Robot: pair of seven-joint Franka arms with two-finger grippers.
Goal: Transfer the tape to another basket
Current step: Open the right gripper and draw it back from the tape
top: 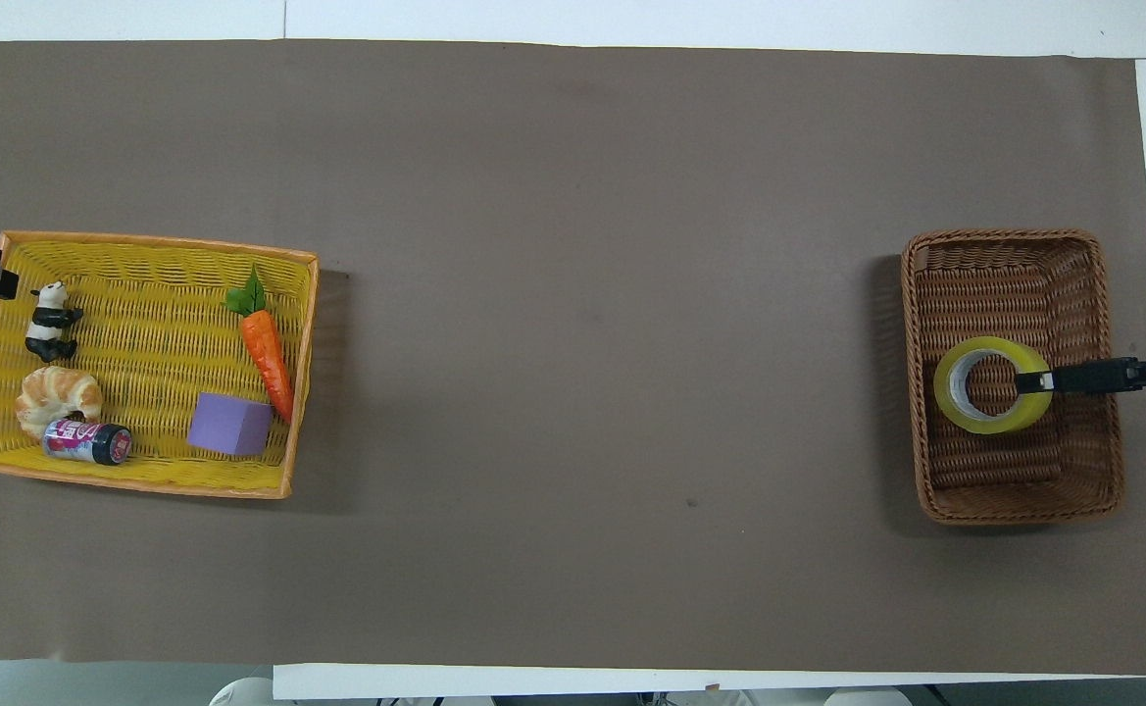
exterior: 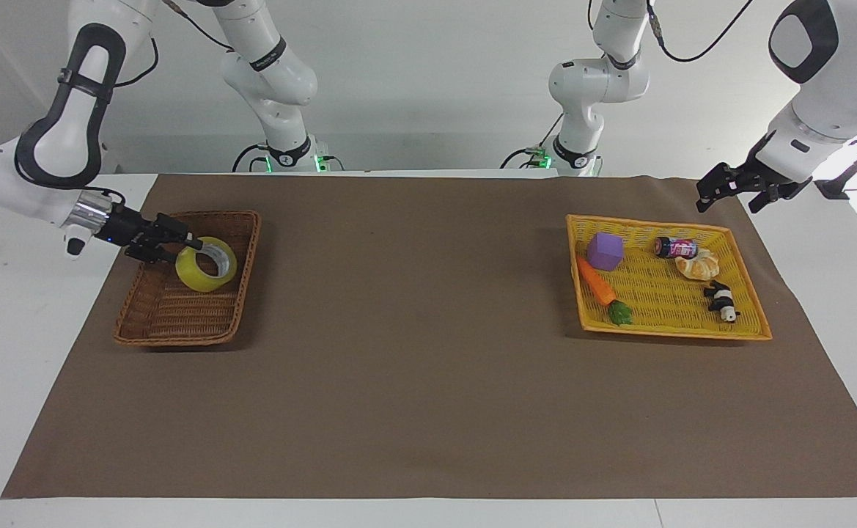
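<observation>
Facing view puts the right tool (exterior: 188,244) over the basket (exterior: 179,339), at about the height of its rim, its tip right at the upper rim of the tape (exterior: 197,277). Whether it clamps the roll's wall or merely touches it I cannot tell. The tape lies in the half of the basket just under this tool. It looks slightly tilted, with its open core facing up and toward the middle of the counter (exterior: 428,381). I judge this to be the release step: the roll is already inside the brown basket, so the carrying is done and only the letting go remains. The next move calls for the tool to part fully from the tape's wall, then rise straight up and clear of the wicker side without snagging the roll or dragging it along. Well apart from this tool, at the left arm's end, the left tool (exterior: 730,192) waits with its jaws wide and nothing in them, raised over the corner of the yellow tray (exterior: 674,331). That tray holds the purple cube (exterior: 605,251), carrot (exterior: 597,282) and 3 small items. Overhead, only 1 dark bar of the right tool shows across the tape's rim, both tools are cut off by the picture's edges, and contact with the basket floor under the roll is hidden.
</observation>
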